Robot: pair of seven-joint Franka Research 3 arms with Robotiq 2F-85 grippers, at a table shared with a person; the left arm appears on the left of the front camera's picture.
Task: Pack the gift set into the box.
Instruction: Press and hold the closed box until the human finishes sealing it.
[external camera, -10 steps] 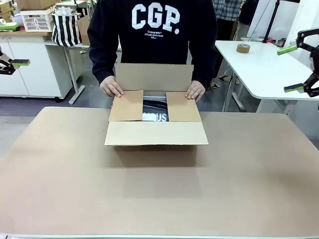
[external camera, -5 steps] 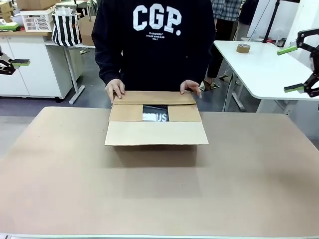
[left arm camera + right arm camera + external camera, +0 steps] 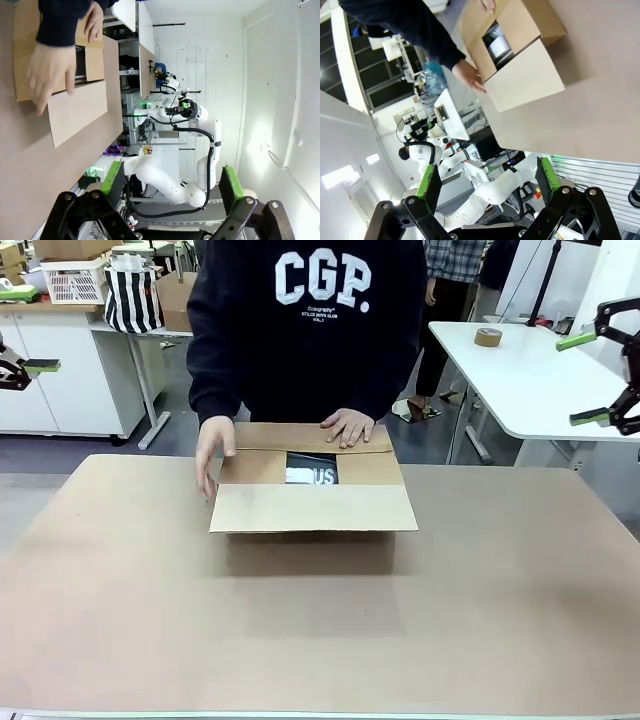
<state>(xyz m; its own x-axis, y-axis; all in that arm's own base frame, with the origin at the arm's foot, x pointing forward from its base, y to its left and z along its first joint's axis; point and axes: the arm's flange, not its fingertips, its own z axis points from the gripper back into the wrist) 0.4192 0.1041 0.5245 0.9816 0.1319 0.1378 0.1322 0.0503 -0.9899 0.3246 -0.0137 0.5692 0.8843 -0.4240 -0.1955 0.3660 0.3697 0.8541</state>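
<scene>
Boxes: you have one box (image 3: 313, 507), with four flaps.
Gift sets: you see one gift set (image 3: 312, 471).
Hands: you count two, one hand (image 3: 213, 447) and another hand (image 3: 348, 426).
Grippers: you have two, left gripper (image 3: 172, 175) and right gripper (image 3: 487, 177).
Tape rolls: one tape roll (image 3: 488, 336).

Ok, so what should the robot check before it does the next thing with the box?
1. Gift set inside the box: ok. Its white "US" shows through the gap between the flaps.
2. Far flap folded down: ok. One hand of the person rests on it.
3. Near flap folded shut: not ok. It sticks out toward the robot's side.
4. Person's hands away from the box: not ok. The other hand is at the box's left corner, blurred.
5. Left gripper and right gripper open and away from the box: ok.
</scene>
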